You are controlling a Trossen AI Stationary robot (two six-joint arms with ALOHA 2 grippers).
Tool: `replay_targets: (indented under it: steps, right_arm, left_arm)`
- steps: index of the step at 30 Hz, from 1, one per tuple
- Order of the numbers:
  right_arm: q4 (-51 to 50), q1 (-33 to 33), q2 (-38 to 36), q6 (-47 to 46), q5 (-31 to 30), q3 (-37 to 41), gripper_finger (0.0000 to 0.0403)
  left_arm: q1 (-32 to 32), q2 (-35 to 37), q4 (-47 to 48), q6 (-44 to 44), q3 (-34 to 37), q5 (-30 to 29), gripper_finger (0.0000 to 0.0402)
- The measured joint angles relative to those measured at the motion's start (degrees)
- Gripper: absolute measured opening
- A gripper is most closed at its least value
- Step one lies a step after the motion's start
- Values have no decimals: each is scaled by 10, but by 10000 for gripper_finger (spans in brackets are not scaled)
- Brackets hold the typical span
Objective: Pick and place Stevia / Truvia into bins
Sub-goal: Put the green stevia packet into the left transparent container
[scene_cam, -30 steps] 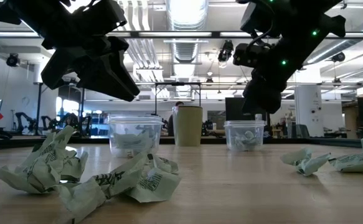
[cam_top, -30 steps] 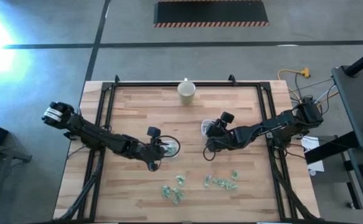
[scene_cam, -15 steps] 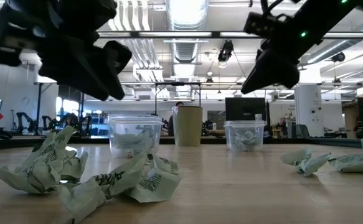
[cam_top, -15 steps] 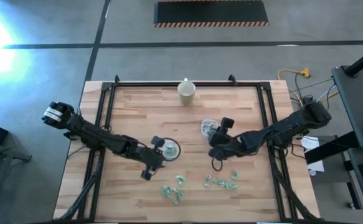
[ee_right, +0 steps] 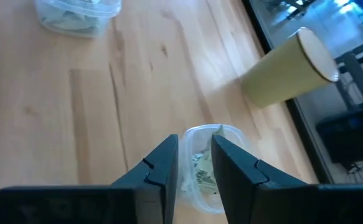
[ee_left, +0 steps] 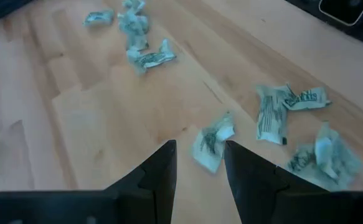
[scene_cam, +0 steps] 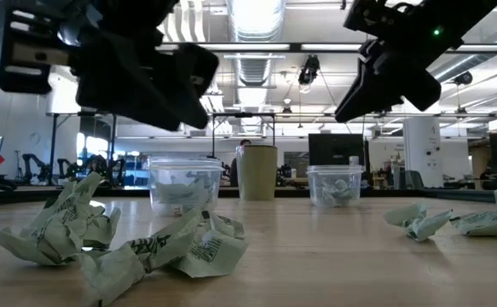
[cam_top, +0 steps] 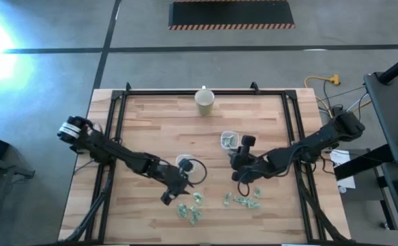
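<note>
While both arms hang over mid-bench, packets lie loose near its front edge.
From above, left gripper (cam_top: pixel 173 194) nears packets (cam_top: pixel 193 205); bins (cam_top: pixel 229 141) behind, bare wood at the sides. Left wrist: fingers (ee_left: pixel 162 168) apart, empty, over one packet. Right wrist: right gripper (ee_right: pixel 195 163) slightly apart, empty, cup (ee_right: pixel 287 73) beyond.

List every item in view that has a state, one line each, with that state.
Left bin: upright, packets inside.
Right bin: upright, packets inside.
Cup: upright.
Loose packets: crumpled, lying on the table.
Left end effector: open, empty, over a packet.
Right end effector: open, empty, pointing at the right bin.
</note>
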State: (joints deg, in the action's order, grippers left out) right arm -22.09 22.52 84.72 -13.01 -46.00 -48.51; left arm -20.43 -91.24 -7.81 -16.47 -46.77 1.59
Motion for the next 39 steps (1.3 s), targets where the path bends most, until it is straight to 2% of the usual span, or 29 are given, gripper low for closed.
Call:
replay_targets:
  steps: [7,15,39]
  right_arm:
    - [-15,3,-23,-1,28,0,76]
    - [-18,28,-64,-15,30,0,68]
    - [-16,43,-75,-20,25,10,63]
  left_arm:
    - [2,-80,101,-28,-89,14,118]
    - [8,-147,192,-49,-165,24,118]
    - [13,-177,170,-51,-170,34,118]
